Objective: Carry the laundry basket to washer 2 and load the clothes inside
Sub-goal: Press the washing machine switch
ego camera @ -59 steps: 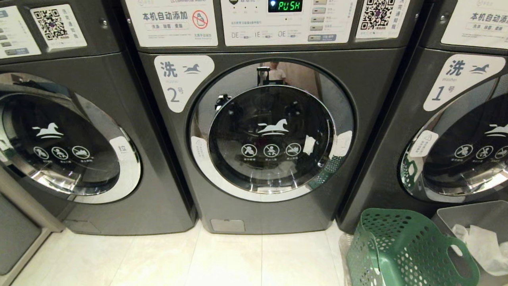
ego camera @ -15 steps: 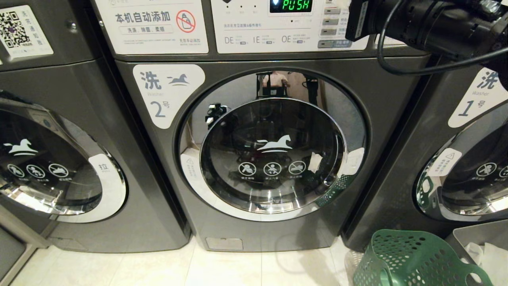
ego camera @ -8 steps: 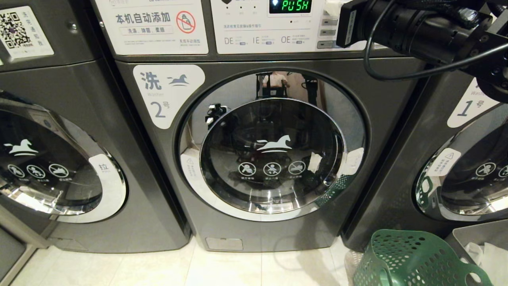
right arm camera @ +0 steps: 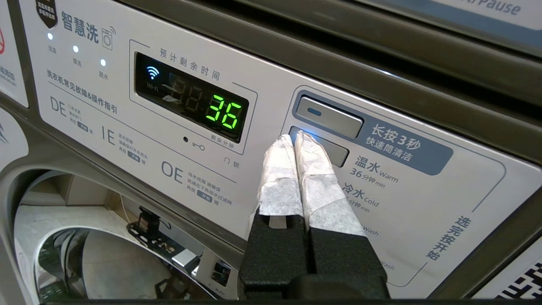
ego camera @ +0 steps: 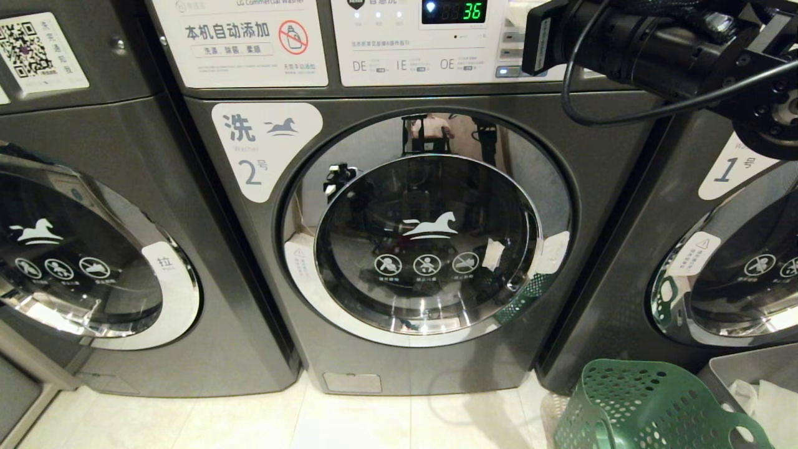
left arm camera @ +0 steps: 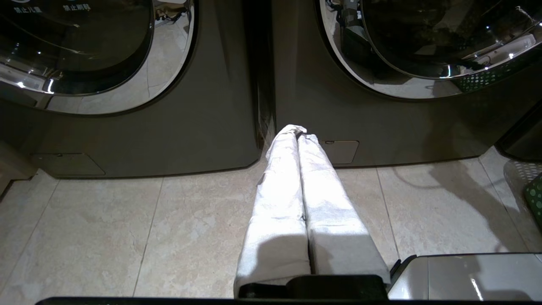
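Washer labelled 1 [ego camera: 717, 249] at 3 o'clock, door shut; a third machine [ego camera: 93, 249] at 9. Grey bin [ego camera: 723, 374] holding white material [ego camera: 770, 405] at 4 o'clock, on pale floor tiles [ego camera: 249, 418].

The dark grey front-loading washer 2 [ego camera: 399, 349] has a matt metal-looking body, a mirror-glossy chrome-rimmed round glass door [ego camera: 427, 231] and a smooth white panel. The dark green perforated laundry basket [ego camera: 648, 408] looks like plastic. Pale polished floor tiles [left arm camera: 127, 228] shine faintly. Cloth-like white wrapping covers the right gripper [right arm camera: 295, 136] fingertips.
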Available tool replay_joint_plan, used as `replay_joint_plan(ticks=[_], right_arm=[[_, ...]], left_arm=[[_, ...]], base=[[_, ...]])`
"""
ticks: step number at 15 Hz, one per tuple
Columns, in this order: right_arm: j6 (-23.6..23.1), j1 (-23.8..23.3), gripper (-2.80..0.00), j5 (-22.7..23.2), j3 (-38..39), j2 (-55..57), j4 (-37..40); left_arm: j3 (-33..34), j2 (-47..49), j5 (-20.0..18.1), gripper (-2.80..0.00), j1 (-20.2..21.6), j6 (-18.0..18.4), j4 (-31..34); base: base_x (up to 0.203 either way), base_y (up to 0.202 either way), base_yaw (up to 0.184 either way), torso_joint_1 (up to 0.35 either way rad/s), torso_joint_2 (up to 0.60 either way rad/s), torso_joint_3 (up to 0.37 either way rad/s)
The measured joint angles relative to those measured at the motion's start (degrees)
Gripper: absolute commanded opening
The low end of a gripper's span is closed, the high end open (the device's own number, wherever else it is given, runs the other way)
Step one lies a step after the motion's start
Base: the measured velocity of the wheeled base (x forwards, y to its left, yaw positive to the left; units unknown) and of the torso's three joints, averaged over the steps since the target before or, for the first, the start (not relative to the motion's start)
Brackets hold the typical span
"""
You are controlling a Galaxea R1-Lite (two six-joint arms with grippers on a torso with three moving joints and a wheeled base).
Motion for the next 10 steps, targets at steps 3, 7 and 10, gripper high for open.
replay_joint_plan(ticks=[3,7,10], right_arm=[[0.1,-0.1,-2.8,-0.1,0.4,0.0,-0.3],[0.5,0.2,-2.8,0.2,2.7,-2.1,-0.4],[0.7,0.6,-2.8,0.8,8.2,-5.0,-0.1]], left_arm=[[0.0,0.0,0.0,-2.8,0.0,0.0,0.0],[0.0,0.0,0.0,-2.8,0.0,0.0,0.0],[0.0,0.0,0.0,-2.8,0.0,0.0,0.0]], base=[[0.0,0.0,0.0,0.0,0.0,0.0],[0.0,0.0,0.0,0.0,0.0,0.0],[0.0,0.0,0.0,0.0,0.0,0.0]])
